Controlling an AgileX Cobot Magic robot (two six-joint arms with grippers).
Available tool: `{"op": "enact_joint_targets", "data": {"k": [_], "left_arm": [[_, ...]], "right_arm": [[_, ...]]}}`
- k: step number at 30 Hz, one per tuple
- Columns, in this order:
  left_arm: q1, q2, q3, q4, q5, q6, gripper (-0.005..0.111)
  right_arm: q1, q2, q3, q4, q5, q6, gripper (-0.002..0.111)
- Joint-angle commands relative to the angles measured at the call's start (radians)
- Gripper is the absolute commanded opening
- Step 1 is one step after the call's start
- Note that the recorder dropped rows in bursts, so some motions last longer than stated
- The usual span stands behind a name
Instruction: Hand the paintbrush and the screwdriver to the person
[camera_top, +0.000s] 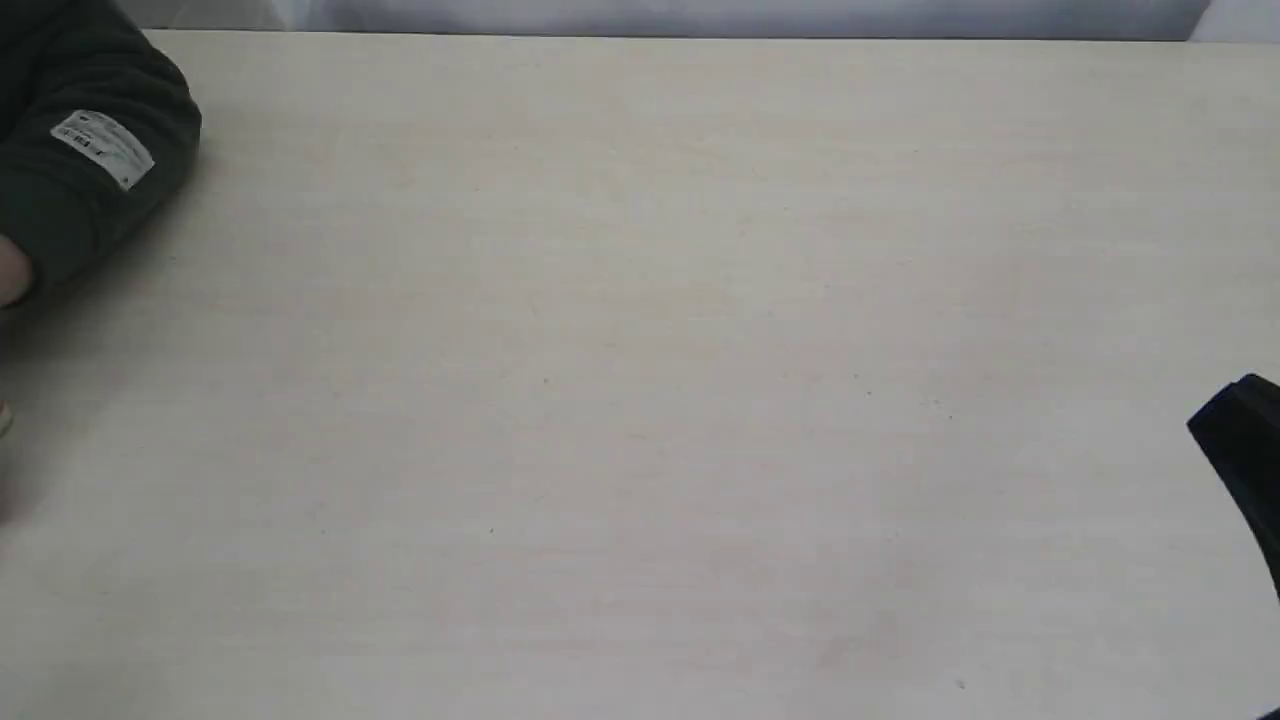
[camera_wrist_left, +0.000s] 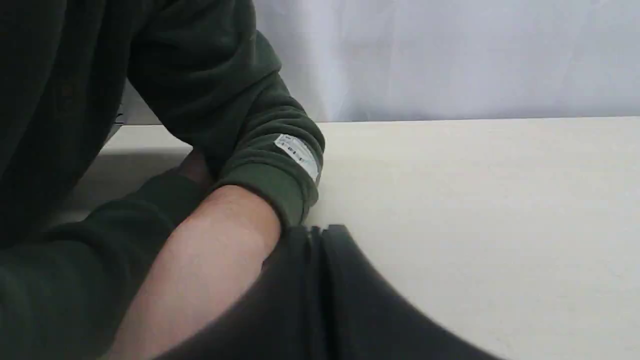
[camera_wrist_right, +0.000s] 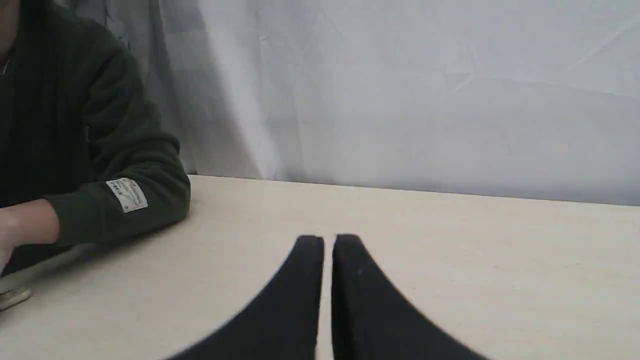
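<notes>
the person (camera_top: 70, 200) rests a dark green sleeve at the far left of the worktop (camera_top: 640, 350). a white label (camera_top: 105, 148) on its cuff bears small print too fine to read. the left gripper (camera_wrist_left: 320, 231) is just beside the bare forearm, jaws pressed together with nothing seen between. the right gripper (camera_wrist_right: 328, 240), well apart on the right, has jaws nearly touching and empty. a pale item (camera_wrist_right: 12, 297) by the hand is too cropped to name.

Only one marking shows: a small white label (camera_top: 103, 148) sewn on the dark green sleeve cuff of the person (camera_top: 60, 205), at about ten o'clock on the table (camera_top: 640, 400) in the exterior view. It carries what seem to be a few lines of tiny grey print. No word or number is legible in any view.
</notes>
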Motion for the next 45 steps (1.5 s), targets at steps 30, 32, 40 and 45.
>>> {"op": "enact_joint_targets", "data": {"k": [30,32,40,45], "left_arm": [[-0.002,-0.002,0.002,-0.004,-0.003,-0.002,0.000],[-0.002,-0.002,0.002,-0.004,-0.003,-0.002,0.000],[-0.002,-0.002,0.002,-0.002,-0.005,-0.002,0.000],[-0.002,-0.002,0.002,-0.002,-0.005,-0.002,0.000]], "right_arm": [[-0.320,-0.006,0.004,-0.138,0.112,-0.050,0.004],[-0.374,-0.006,0.004,-0.142,0.112,-0.056,0.004],[-0.543,-0.006,0.004,-0.142,0.145,-0.077,0.004],[-0.585,-0.006,0.004,-0.142,0.194,-0.077,0.004]]}}
